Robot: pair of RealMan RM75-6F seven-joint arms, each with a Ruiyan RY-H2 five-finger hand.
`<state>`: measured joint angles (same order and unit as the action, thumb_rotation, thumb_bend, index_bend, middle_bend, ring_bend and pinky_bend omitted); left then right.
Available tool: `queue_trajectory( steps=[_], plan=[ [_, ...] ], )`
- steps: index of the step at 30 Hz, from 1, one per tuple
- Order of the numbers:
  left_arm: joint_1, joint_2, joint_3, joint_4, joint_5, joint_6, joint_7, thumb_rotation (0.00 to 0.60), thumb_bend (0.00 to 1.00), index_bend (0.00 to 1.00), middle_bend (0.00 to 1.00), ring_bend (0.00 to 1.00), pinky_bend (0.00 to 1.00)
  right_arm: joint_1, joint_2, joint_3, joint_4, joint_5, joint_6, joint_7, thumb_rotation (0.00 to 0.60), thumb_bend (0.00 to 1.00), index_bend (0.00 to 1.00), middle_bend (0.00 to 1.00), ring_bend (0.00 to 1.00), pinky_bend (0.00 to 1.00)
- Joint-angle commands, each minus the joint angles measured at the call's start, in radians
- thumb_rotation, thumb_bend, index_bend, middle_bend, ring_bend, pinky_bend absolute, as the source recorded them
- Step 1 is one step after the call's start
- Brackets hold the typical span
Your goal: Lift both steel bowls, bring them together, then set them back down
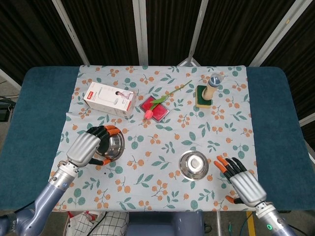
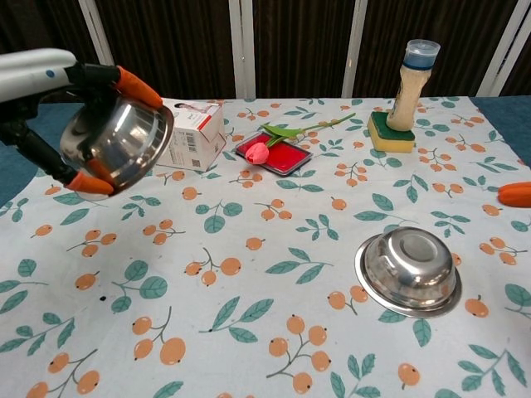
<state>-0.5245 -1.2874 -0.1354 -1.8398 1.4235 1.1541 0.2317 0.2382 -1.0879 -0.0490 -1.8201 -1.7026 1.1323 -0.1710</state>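
Tablecloth (image 2: 274, 348) shows whole; right hand (image 2: 516, 193) in full view.

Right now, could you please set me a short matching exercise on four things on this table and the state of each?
Things:
1. left bowl
2. right bowl
3. tulip
4. bottle

States:
A. upright on a sponge
B. upside down on the cloth
C. lying across a red tray
D. held off the table by the left hand

Pairs: 1-D, 2-B, 3-C, 4-A
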Motion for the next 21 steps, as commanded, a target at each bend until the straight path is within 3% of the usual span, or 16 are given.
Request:
queue_trajectory(
  steps=[1,10,21],
  plan=[
    [0.005,0.018,-0.008,0.031,0.02,0.013,-0.055,0.6,0.45,0.49,0.61,0.48,0.69,0.064,-0.069,0.054,-0.037,0.093,-0.09,-0.114,0.6,0.19,0.0,0.0,0.0,0.0],
    [-0.007,0.013,-0.006,0.105,0.03,0.002,-0.113,0.6,0.45,0.49,0.61,0.48,0.69,0.154,-0.186,0.116,-0.025,0.284,-0.213,-0.293,0.6,0.19,0.0,0.0,0.0,0.0],
    [-0.019,-0.001,-0.002,0.153,0.044,0.0,-0.133,0.6,0.46,0.49,0.61,0.48,0.69,0.23,-0.254,0.141,0.029,0.405,-0.271,-0.36,0.6,0.19,0.0,0.0,0.0,0.0]
  ],
)
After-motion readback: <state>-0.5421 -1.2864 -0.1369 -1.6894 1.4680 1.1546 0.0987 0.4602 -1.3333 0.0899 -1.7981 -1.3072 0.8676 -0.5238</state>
